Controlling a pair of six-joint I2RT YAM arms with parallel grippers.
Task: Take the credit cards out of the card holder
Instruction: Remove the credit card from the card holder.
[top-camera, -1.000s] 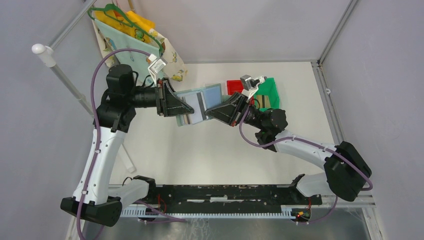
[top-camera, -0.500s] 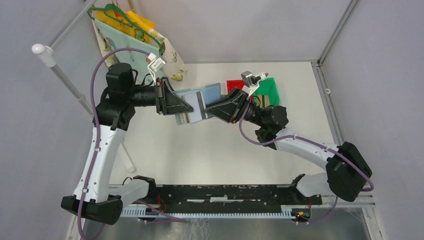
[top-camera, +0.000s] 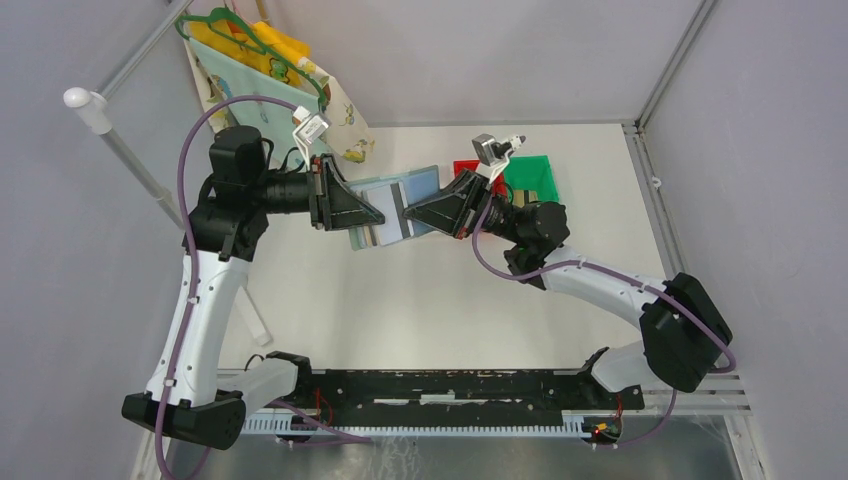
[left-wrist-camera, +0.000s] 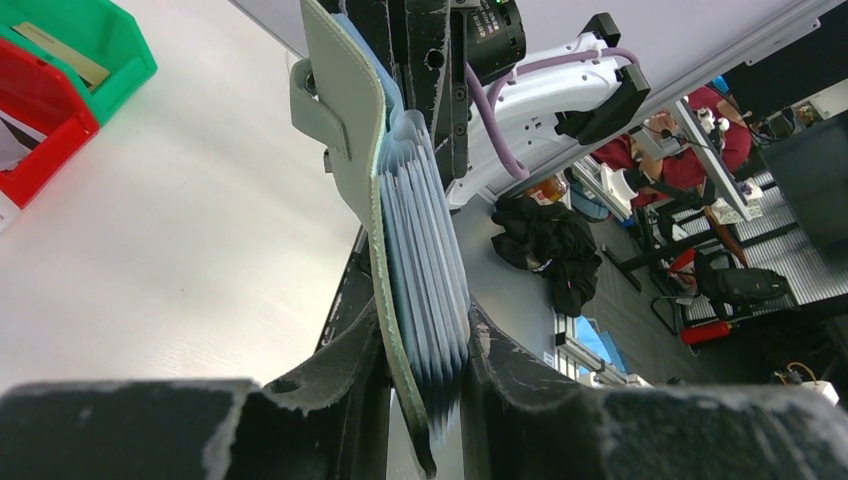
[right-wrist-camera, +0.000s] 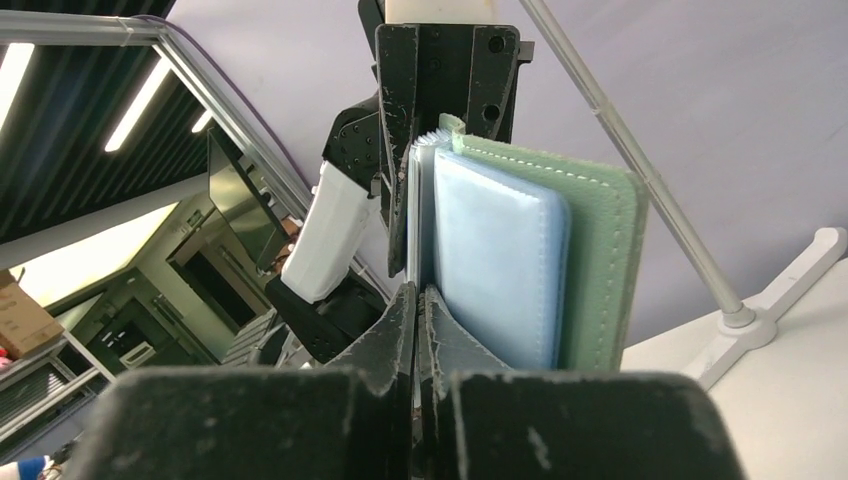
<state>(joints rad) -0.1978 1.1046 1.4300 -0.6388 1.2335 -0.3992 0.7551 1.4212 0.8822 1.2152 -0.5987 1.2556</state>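
Note:
The card holder (top-camera: 425, 190) hangs above the table's middle, standing on edge between both arms. My left gripper (top-camera: 376, 214) is shut on its left edge; in the left wrist view the green-grey cover (left-wrist-camera: 345, 100) and the fanned clear pockets (left-wrist-camera: 425, 250) sit pinched between the fingers (left-wrist-camera: 425, 345). My right gripper (top-camera: 410, 212) comes from the right, its jaws nearly touching on a thin pale credit card (right-wrist-camera: 413, 225) beside the blue pocket (right-wrist-camera: 495, 260) and green cover (right-wrist-camera: 600, 270). From above, a grey credit card with a dark stripe (top-camera: 392, 198) shows at the holder.
A red bin (top-camera: 465, 170) and a green bin (top-camera: 530, 175) holding a tan card stand behind the right arm; both show in the left wrist view (left-wrist-camera: 40, 130) (left-wrist-camera: 95, 55). A hanger with clothing (top-camera: 260, 50) and a white post (top-camera: 85, 105) are at rear left.
My right gripper has hardly moved and stays shut at the holder. The left gripper keeps its hold and has hardly moved.

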